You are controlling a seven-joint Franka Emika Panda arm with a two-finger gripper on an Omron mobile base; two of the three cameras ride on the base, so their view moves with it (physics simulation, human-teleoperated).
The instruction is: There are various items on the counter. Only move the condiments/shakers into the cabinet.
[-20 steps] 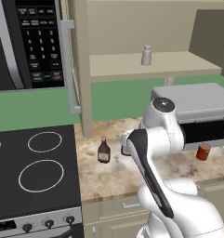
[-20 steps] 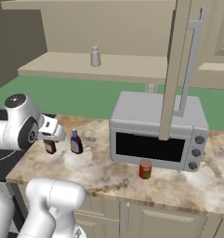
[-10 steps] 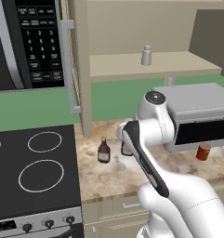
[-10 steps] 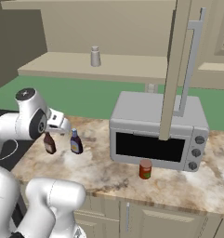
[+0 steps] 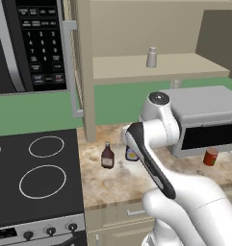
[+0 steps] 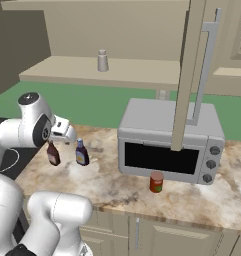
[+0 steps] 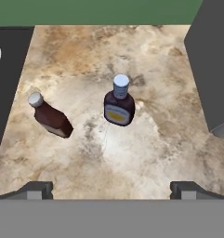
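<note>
Blue-capped dark bottle (image 7: 119,106) stands on the table (image 7: 132,153) below the wide-open fingers (image 7: 39,189), centred between them, untouched.

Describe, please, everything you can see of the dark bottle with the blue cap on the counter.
The dark bottle is squat and dark brown, with a narrower neck, a pale blue cap and a yellow label on its front. It stands upright on the speckled counter, between the brown-red bottle and the microwave, touching neither. The open end effector hovers above it without contact.
</note>
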